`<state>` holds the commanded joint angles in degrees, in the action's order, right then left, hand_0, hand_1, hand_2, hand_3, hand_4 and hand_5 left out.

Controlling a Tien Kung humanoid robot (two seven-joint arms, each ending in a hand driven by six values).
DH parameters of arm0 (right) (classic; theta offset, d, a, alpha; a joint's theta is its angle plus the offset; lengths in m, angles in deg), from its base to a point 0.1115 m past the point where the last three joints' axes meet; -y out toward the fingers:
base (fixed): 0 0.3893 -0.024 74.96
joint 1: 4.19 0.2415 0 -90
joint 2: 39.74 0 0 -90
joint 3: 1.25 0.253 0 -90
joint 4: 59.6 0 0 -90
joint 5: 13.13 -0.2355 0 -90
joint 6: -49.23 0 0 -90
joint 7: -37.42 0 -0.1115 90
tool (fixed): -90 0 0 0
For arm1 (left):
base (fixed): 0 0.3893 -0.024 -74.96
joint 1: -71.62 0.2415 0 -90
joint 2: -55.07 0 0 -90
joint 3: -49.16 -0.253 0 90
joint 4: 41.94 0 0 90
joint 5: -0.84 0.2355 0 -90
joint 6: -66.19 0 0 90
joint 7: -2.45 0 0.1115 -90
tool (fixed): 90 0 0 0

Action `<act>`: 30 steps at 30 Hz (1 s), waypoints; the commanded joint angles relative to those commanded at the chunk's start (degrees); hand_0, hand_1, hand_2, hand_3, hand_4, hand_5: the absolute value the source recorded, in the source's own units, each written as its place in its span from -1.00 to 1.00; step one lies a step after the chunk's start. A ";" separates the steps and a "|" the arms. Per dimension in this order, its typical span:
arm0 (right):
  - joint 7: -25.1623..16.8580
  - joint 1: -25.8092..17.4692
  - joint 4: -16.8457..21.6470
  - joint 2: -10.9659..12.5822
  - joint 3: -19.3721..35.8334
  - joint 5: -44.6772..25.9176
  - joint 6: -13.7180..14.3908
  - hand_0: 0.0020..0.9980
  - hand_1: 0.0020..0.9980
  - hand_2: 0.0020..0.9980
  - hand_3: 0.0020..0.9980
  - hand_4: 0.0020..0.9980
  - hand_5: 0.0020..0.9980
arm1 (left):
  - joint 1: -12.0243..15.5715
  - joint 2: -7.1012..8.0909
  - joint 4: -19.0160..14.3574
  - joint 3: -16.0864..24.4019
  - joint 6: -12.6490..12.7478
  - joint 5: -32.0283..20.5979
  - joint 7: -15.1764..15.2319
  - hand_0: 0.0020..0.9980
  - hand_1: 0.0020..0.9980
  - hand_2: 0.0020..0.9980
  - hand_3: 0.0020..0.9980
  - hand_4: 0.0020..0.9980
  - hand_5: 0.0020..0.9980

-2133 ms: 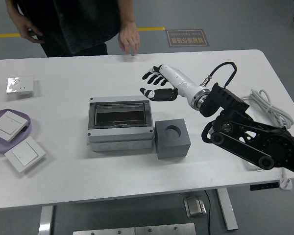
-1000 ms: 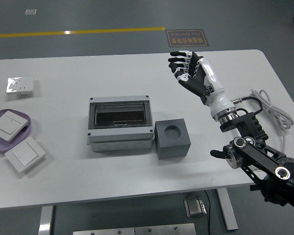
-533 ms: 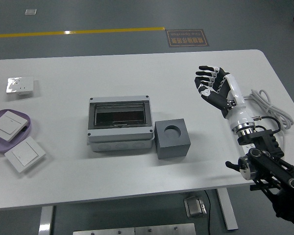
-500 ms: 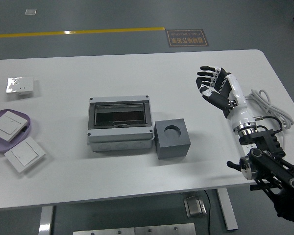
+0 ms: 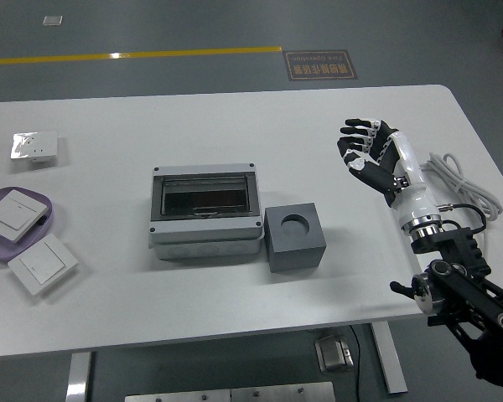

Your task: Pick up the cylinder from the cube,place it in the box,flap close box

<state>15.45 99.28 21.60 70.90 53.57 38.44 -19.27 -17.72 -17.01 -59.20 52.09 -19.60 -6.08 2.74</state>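
A dark grey cube [image 5: 295,239] stands at the table's middle; the round hole in its top is empty and no cylinder shows. To its left stands the grey box [image 5: 205,209] with its dark see-through flap lying shut over the top. My right hand [image 5: 362,151], white with black fingers, is held up over the table's right side, well clear of the cube, fingers half curled and holding nothing. The left arm is out of view.
A purple plate [image 5: 44,226] with a white switch, a second switch [image 5: 42,264] and a small white socket [image 5: 33,146] lie at the left. A coiled white cable [image 5: 465,184] lies by the right edge.
My right hand has pulled back from beside the box to the table's right side, half open throughout. The person at the far side has left the view.
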 joint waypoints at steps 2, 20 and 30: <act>-0.18 -0.14 -0.01 0.00 0.12 -0.40 0.00 0.23 0.14 0.18 0.18 0.40 -0.89 | 0.10 0.04 -0.06 0.48 -0.01 0.43 -0.03 0.23 0.26 0.21 0.27 0.42 -0.46; -2.02 -0.67 0.74 -0.65 1.07 -3.20 -0.32 0.23 0.13 0.18 0.17 0.39 -0.87 | 0.22 0.06 -0.21 2.15 -0.02 1.61 -0.12 0.23 0.26 0.22 0.28 0.41 -0.48; -3.39 -0.18 -0.87 -1.13 -0.41 -5.89 -0.87 0.23 0.13 0.18 0.17 0.39 -0.87 | 0.33 0.03 -0.16 2.22 -0.08 1.09 -0.09 0.23 0.26 0.21 0.27 0.41 -0.49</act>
<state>12.06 99.10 20.73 69.77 53.15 32.56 -20.15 -17.38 -16.98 -59.36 54.31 -19.68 -4.98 2.64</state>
